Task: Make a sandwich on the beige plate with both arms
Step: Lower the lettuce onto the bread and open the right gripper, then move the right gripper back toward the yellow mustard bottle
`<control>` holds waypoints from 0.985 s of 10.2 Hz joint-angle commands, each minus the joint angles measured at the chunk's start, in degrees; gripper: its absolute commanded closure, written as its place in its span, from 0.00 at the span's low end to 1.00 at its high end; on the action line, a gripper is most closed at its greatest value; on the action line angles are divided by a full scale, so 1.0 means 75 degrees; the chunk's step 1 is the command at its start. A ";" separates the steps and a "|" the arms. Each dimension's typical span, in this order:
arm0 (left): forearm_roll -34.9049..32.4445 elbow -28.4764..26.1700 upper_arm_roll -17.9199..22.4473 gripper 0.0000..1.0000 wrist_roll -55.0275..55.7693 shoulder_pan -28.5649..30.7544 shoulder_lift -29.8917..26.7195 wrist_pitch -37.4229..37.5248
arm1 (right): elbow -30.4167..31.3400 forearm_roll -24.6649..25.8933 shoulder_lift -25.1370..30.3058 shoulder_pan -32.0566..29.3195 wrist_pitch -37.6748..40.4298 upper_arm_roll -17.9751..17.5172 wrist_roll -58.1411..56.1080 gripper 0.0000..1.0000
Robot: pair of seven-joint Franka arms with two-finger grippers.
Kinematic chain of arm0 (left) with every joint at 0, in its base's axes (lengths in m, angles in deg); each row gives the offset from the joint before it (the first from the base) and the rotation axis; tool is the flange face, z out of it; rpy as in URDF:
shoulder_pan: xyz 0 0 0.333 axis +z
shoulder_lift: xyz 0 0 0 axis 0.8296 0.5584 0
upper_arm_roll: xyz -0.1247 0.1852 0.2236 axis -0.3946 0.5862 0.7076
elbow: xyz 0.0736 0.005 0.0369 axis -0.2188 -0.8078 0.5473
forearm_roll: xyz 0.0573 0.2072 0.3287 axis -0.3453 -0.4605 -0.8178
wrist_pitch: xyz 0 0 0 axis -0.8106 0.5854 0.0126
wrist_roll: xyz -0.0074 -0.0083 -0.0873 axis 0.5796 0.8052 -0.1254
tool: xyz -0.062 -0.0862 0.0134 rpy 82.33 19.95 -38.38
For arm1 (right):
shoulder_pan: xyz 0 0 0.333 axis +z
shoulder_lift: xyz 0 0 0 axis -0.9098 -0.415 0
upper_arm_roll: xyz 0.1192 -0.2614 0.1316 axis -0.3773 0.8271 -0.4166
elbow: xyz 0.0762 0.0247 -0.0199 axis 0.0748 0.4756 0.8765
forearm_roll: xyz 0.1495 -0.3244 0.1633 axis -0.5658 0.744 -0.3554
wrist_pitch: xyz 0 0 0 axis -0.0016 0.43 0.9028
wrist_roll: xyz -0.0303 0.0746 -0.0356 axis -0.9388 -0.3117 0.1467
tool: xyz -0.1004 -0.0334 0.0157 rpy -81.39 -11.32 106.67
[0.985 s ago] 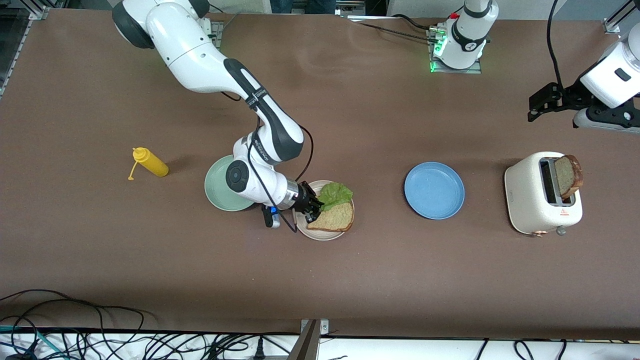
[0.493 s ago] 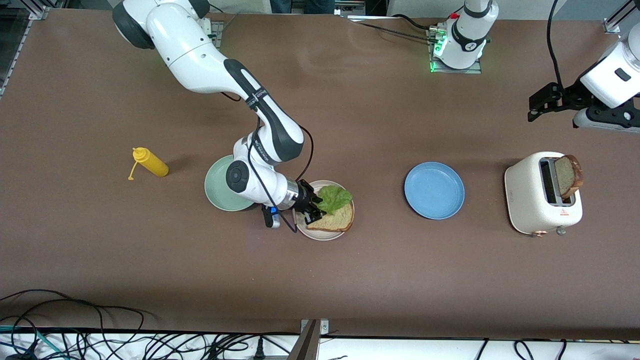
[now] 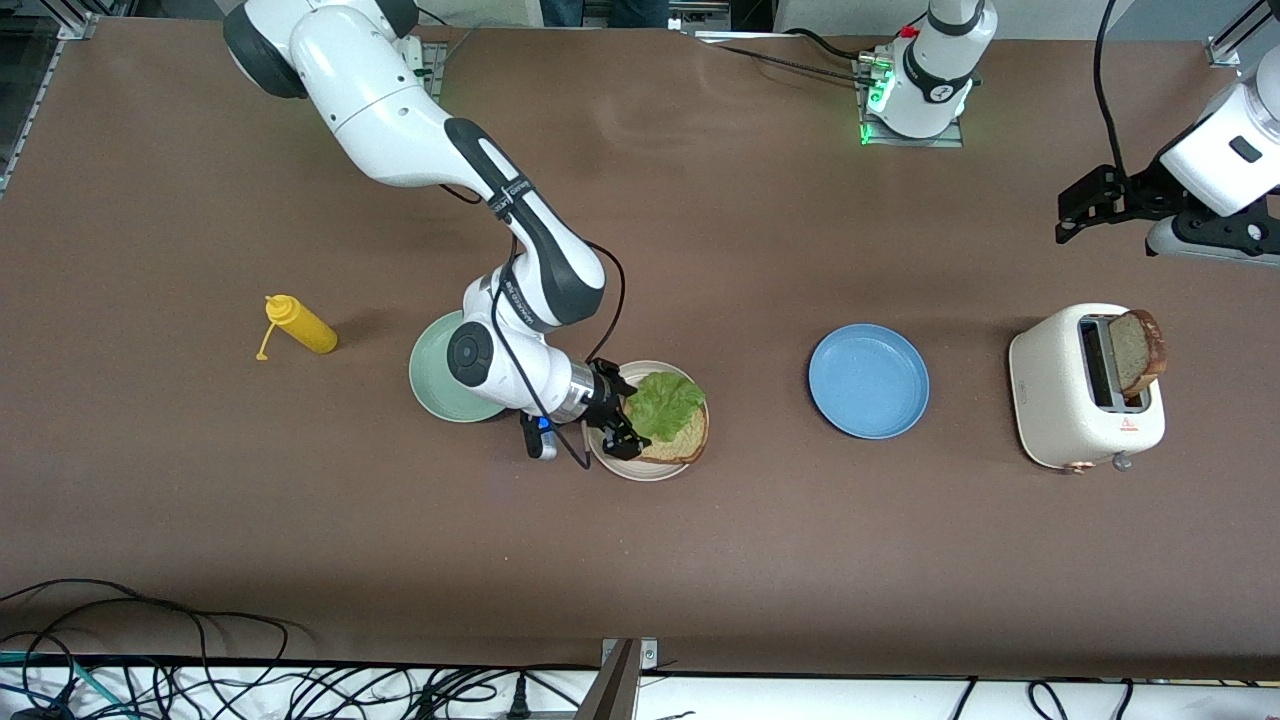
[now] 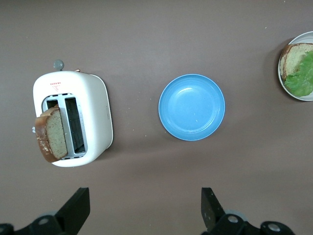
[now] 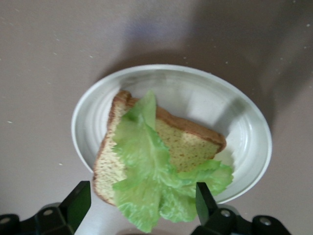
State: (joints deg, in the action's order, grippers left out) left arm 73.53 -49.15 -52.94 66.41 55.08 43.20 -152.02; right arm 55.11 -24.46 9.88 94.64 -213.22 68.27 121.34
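Observation:
The beige plate (image 3: 640,470) holds one bread slice (image 3: 686,442) with the green lettuce leaf (image 3: 662,402) lying on top of it. My right gripper (image 3: 620,418) is open, low over the plate's edge toward the right arm's end. In the right wrist view its fingers (image 5: 78,203) stand wide on either side of the lettuce (image 5: 146,166), which covers part of the bread (image 5: 190,144) on the plate (image 5: 234,112). A second bread slice (image 3: 1137,352) sticks up from the white toaster (image 3: 1070,400). My left gripper (image 3: 1075,210) waits open and empty over the table near the toaster.
A blue plate (image 3: 868,380) lies between the beige plate and the toaster. A mint-green plate (image 3: 435,385) sits partly under the right arm. A yellow mustard bottle (image 3: 300,325) lies toward the right arm's end. Cables run along the table's near edge.
The lettuce has moved from the plate's farther edge onto the bread slice. My right gripper has opened and risen slightly over the beige plate. The left arm has not moved.

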 commanded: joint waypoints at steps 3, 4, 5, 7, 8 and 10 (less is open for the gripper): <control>0.0170 0.0086 -0.0002 0.00 0.0021 0.0049 0.0012 0.0086 | -0.0707 0.0324 0.0741 -0.0406 0.2427 0.0539 0.0084 0.00; 0.0170 0.0075 -0.0002 0.00 0.0021 0.0141 0.0012 0.0110 | -0.0708 0.0523 0.1081 -0.0675 0.3153 0.0552 -0.0324 0.00; 0.0181 0.0075 -0.0002 0.00 -0.0014 0.0258 0.0012 0.0133 | -0.0708 0.0804 0.1328 -0.0875 0.3926 0.0552 -0.0757 0.00; 0.0181 0.0075 -0.0002 0.00 -0.0014 0.0271 0.0012 0.0145 | -0.0684 0.1577 0.1983 -0.1215 0.5321 0.0599 -0.1636 0.00; 0.0181 0.0075 -0.0002 0.00 -0.0014 0.0271 0.0012 0.0145 | -0.0684 0.2009 0.2253 -0.1356 0.5908 0.0599 -0.2452 0.00; 0.0181 0.0075 -0.0002 0.00 -0.0014 0.0271 0.0012 0.0157 | -0.0649 0.2633 0.2687 -0.1462 0.6870 0.0878 -0.3965 0.00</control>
State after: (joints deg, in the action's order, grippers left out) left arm 73.55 -49.19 -52.93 66.41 56.83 43.28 -151.73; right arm 48.60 -7.23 26.99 83.98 -165.68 73.51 98.47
